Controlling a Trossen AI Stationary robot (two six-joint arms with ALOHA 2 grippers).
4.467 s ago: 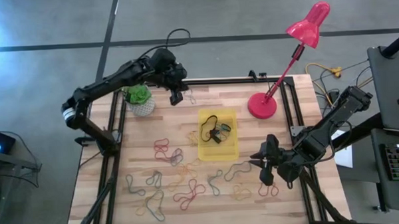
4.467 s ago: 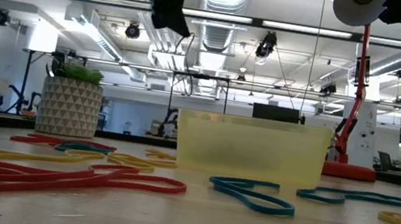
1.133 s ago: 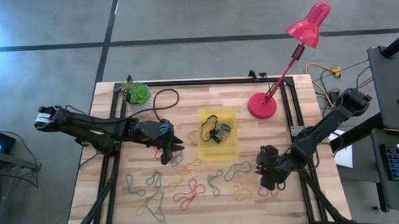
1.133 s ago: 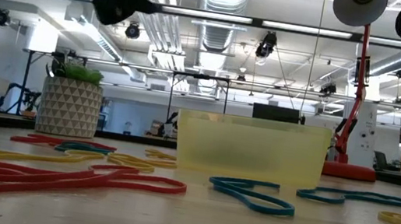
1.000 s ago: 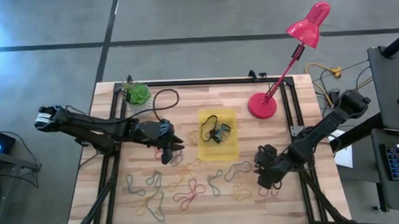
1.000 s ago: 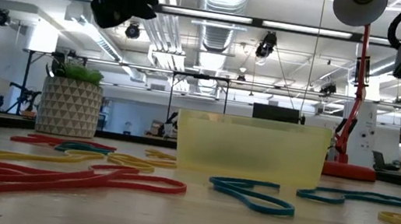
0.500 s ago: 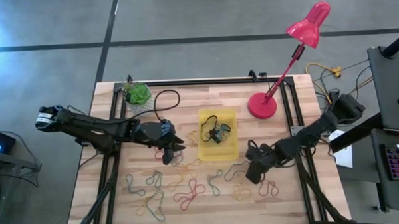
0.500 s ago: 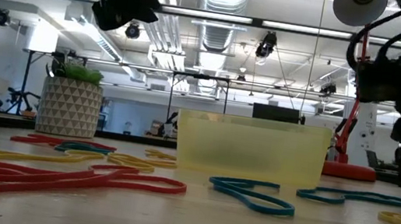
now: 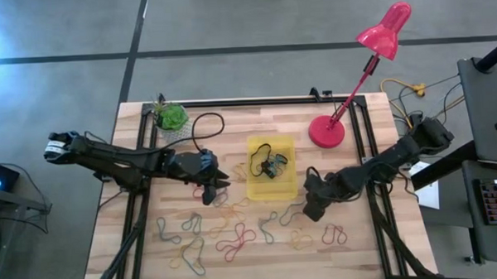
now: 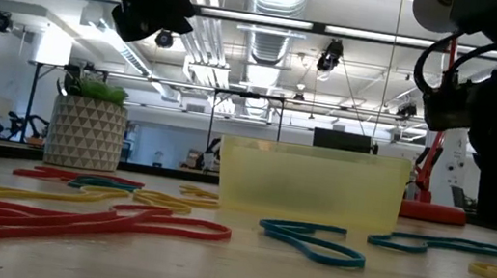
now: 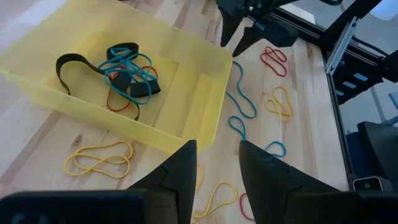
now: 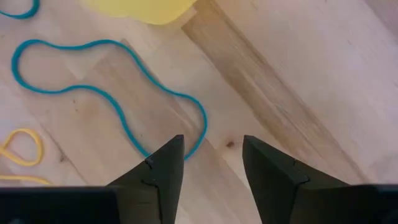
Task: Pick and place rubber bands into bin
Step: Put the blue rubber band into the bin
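Hovering open over a blue rubber band (image 12: pixel 112 99) — right gripper (image 12: pixel 211 165), beside bin (image 9: pixel 273 188).

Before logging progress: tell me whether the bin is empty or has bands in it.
Not empty. The bin holds a few tangled bands: blue, black and red.

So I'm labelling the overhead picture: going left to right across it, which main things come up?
Small potted plant → left gripper → yellow bin → right gripper, open over a blue rubber band → pink lamp's base.
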